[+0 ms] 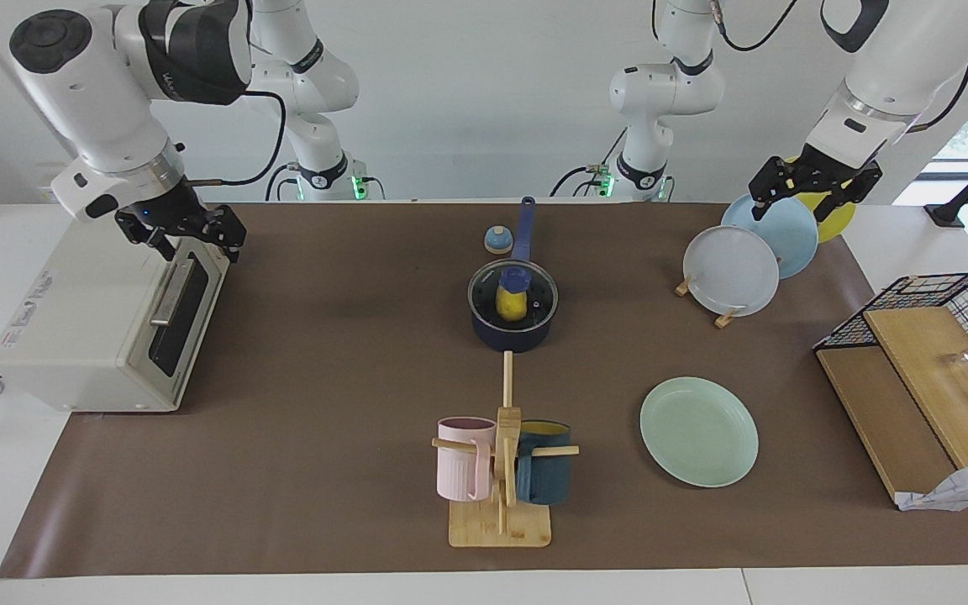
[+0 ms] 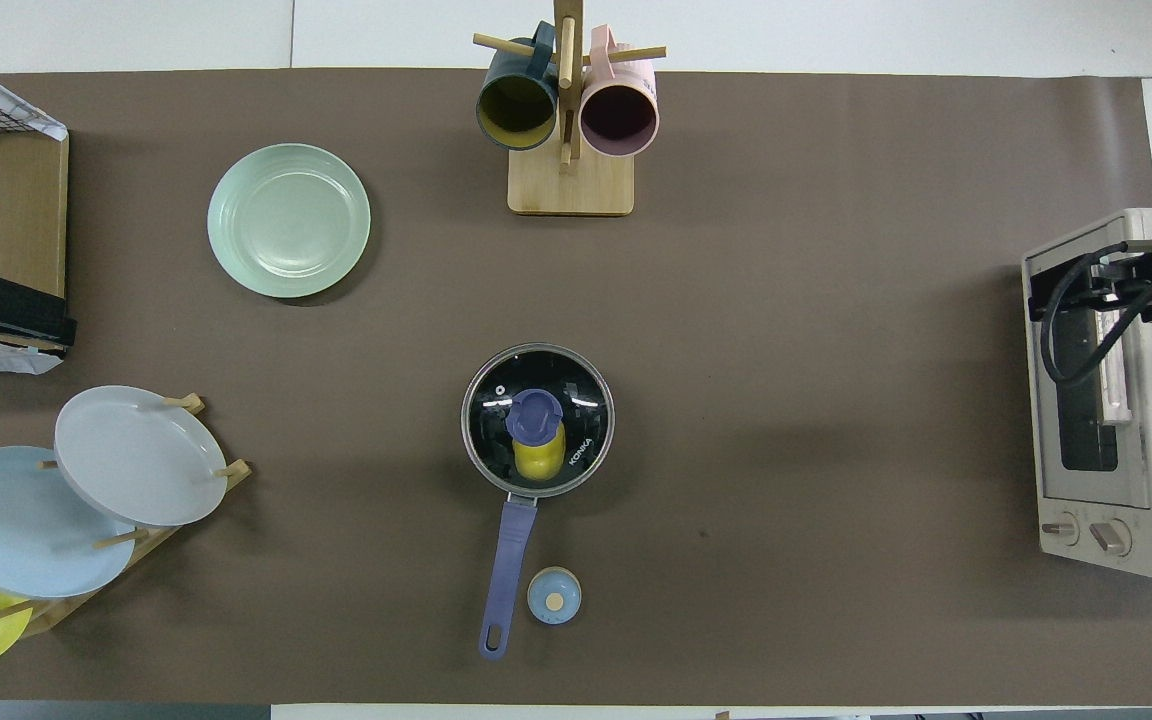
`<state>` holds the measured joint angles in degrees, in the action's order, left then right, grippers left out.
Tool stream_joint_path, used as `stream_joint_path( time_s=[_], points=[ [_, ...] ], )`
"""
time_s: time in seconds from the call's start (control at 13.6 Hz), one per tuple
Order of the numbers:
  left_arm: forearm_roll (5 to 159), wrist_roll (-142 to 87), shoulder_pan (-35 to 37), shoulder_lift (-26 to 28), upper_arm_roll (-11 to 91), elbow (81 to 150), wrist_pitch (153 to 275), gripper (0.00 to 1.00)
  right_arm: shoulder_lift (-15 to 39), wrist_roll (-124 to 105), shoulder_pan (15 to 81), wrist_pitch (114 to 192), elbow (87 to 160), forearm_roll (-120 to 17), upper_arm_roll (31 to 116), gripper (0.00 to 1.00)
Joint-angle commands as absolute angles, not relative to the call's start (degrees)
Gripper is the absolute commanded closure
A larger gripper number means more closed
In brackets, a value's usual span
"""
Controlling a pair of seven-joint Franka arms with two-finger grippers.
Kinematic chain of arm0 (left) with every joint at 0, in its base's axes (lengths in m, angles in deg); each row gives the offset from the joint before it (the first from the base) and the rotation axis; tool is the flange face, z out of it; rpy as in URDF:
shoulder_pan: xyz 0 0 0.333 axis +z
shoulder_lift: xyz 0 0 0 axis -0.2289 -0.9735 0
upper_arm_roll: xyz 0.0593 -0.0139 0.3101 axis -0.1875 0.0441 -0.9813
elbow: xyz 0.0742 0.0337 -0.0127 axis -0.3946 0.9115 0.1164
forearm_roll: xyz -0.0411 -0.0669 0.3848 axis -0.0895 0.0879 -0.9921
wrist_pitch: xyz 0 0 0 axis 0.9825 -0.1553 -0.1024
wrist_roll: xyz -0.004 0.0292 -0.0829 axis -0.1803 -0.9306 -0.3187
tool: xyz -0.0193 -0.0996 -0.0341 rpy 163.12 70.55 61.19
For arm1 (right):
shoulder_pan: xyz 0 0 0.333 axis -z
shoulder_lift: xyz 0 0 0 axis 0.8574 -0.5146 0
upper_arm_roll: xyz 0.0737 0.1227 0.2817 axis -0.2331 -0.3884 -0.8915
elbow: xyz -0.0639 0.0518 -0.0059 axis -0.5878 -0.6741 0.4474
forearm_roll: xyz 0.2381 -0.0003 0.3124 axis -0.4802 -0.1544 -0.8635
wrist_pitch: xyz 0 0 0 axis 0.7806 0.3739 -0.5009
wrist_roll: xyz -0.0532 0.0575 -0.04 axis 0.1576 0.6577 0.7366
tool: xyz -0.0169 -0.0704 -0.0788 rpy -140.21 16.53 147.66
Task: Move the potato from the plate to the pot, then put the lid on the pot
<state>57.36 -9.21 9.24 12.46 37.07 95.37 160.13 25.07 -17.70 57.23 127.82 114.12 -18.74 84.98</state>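
Observation:
The dark navy pot (image 1: 511, 334) stands mid-table, its long blue handle (image 2: 507, 566) pointing toward the robots. On it sits the glass lid (image 1: 537, 296) with its blue knob (image 2: 535, 413). The yellow potato (image 1: 513, 306) shows through the glass, inside the pot. The mint-green plate (image 1: 698, 431) lies bare, farther from the robots, toward the left arm's end. My right gripper (image 1: 197, 245) hangs open over the toaster oven, holding nothing. My left gripper (image 1: 807, 202) waits open above the plate rack, holding nothing.
A toaster oven (image 1: 97, 328) stands at the right arm's end. A rack with grey, blue and yellow plates (image 1: 732, 269) and a wire basket with wooden boards (image 1: 929, 361) stand at the left arm's end. A mug stand (image 1: 501, 470) and a small blue bell (image 1: 497, 239) flank the pot.

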Motion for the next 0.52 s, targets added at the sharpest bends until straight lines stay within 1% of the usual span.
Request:
stream_joint_path(
  time_s=[0.0,0.22,0.44],
  points=[
    [56.4,-9.0,10.0,14.1,37.6,97.2,160.8,0.0,25.4,-16.6,58.6,128.0,114.7,-19.9,84.0,0.0],
    [56.4,-9.0,10.0,14.1,37.6,97.2,160.8,0.0,25.2,-16.6,58.2,128.0,114.6,-19.7,84.0,0.0],
    [56.4,-9.0,10.0,14.1,37.6,97.2,160.8,0.0,23.7,-16.6,58.1,126.6,112.7,-19.6,84.1,0.0]
  ],
)
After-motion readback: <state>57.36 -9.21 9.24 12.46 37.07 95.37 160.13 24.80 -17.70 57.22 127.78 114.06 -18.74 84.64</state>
